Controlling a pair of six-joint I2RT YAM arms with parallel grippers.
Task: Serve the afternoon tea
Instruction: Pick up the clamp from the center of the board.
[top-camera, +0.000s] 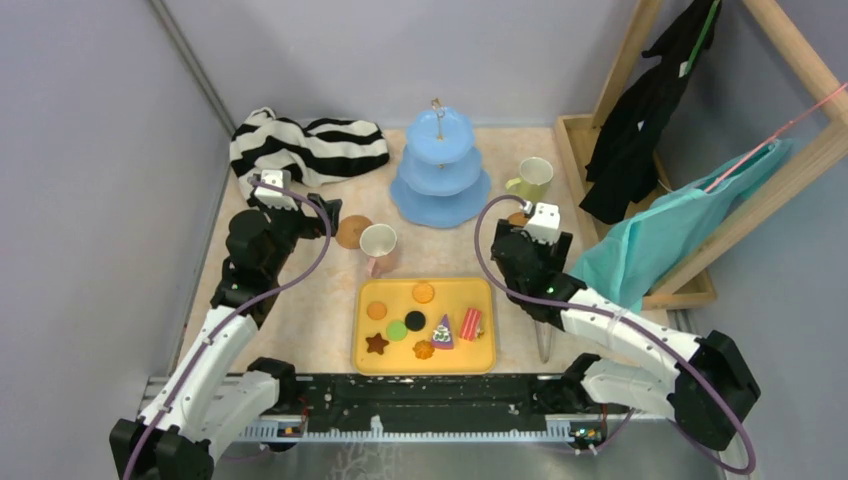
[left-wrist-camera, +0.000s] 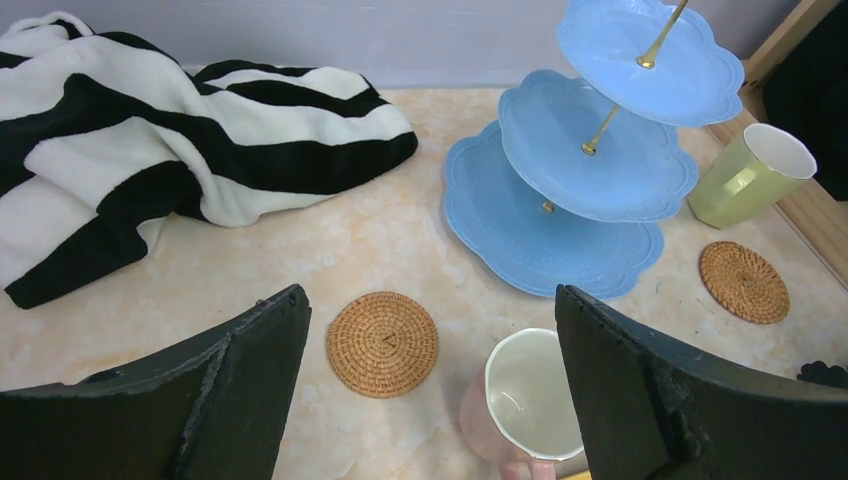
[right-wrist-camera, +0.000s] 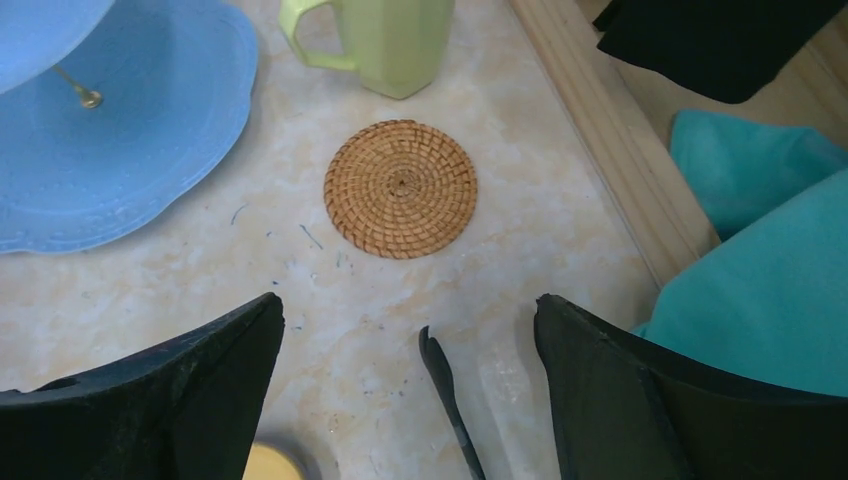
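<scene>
Three tiers of the light-blue scalloped stand (top-camera: 440, 175) at the tabletop's (top-camera: 310, 320) back are bare, the colourful toy cookies and cake slices (top-camera: 415, 320) all lie in the yellow plastic tray (top-camera: 365, 300), the pink-handled cup (top-camera: 378, 245) and yellow-green cup (top-camera: 533, 178) stand beside, not on, the round cork coasters (left-wrist-camera: 383, 343), and the left claw (left-wrist-camera: 430, 330) and right claw (right-wrist-camera: 405, 310) hang spread, empty.

Light-blue stand (top-camera: 439, 165), yellow tray (top-camera: 365, 345), black-and-white striped cloth (top-camera: 300, 145).

Two cups (top-camera: 378, 240), two coasters (left-wrist-camera: 383, 343), one stand (top-camera: 439, 170), six cookies (top-camera: 376, 310), two cake slices (top-camera: 470, 323)
</scene>
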